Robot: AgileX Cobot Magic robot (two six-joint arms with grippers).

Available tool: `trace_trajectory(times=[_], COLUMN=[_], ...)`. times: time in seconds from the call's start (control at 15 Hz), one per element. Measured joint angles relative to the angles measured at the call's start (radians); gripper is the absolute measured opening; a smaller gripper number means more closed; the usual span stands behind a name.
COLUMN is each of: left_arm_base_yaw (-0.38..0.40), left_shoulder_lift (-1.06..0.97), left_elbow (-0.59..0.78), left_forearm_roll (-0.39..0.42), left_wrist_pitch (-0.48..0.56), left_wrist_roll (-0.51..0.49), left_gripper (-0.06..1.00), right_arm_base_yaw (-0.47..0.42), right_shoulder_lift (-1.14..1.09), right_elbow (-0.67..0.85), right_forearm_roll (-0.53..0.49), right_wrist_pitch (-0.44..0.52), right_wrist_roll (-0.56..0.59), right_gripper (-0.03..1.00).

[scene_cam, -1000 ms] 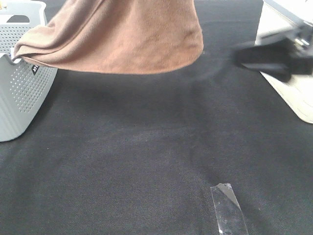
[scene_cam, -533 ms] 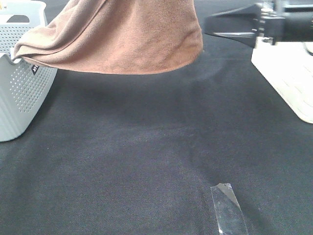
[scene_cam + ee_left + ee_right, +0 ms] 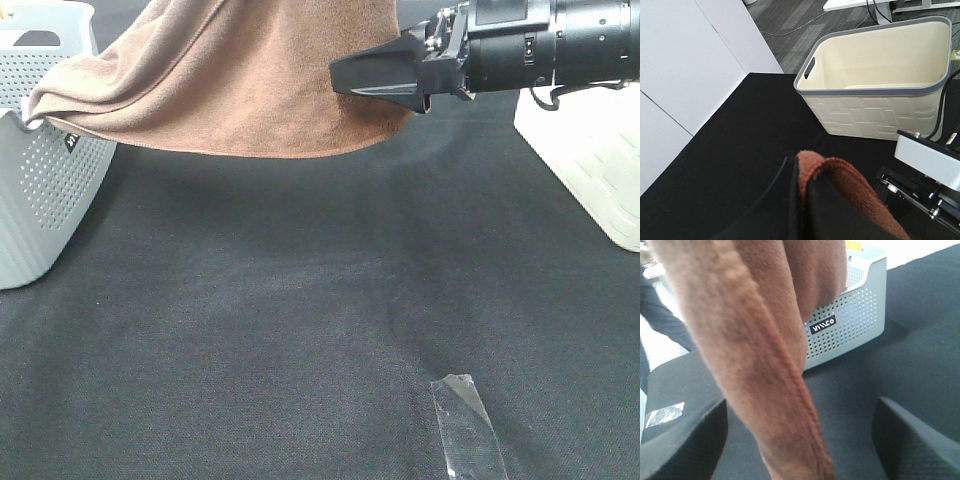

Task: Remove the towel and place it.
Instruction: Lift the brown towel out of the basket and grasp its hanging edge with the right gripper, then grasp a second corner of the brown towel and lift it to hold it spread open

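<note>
The brown towel (image 3: 250, 80) hangs from above, its left end draped over the rim of a grey perforated basket (image 3: 40, 180). My left gripper (image 3: 802, 185) is shut on a fold of the towel (image 3: 845, 182); it is above the exterior view's top edge. My right gripper (image 3: 342, 75) reaches in from the right and sits at the towel's lower right edge. In the right wrist view the towel's stitched edge (image 3: 765, 365) hangs between the two fingers of the right gripper (image 3: 800, 410), which stand wide apart.
A cream basket (image 3: 590, 150) stands at the right edge of the black table (image 3: 300, 300); it also shows in the left wrist view (image 3: 875, 90). A strip of clear tape (image 3: 465, 425) lies near the front. The grey basket also shows in the right wrist view (image 3: 850, 310).
My right gripper has moved left from the cream basket to the towel's right edge. The towel's lower right corner has shifted slightly. The grey basket has not moved.
</note>
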State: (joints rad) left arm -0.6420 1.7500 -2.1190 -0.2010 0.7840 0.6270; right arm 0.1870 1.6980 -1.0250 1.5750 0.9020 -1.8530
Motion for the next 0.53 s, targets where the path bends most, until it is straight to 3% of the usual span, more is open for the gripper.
trace_trajectory(times=[0.2,0.27,0.33,0.4,0.53], left_arm_base_yaw=[0.000,0.000,0.000,0.000,0.000], left_shoulder_lift=[0.000,0.000,0.000,0.000,0.000], left_elbow=[0.000,0.000,0.000,0.000,0.000], left_forearm_roll=[-0.023,-0.036,-0.051,-0.053,-0.057], left_wrist_pitch=[-0.019,-0.029,-0.036,-0.037,-0.037], left_wrist_roll=[-0.002,-0.002,-0.002,-0.003,-0.003], left_gripper=[0.00,0.00,0.00,0.00,0.00], right_arm_base_yaw=[0.000,0.000,0.000,0.000,0.000], right_shoulder_lift=[0.000,0.000,0.000,0.000,0.000], right_elbow=[0.000,0.000,0.000,0.000,0.000], right_forearm_roll=[-0.016,-0.033,-0.062,-0.079,-0.086], right_wrist_pitch=[0.000,0.000,0.000,0.000,0.000], right_wrist_roll=[0.000,0.000,0.000,0.004,0.025], right_gripper=[0.64,0.52,0.28,0.11,0.01])
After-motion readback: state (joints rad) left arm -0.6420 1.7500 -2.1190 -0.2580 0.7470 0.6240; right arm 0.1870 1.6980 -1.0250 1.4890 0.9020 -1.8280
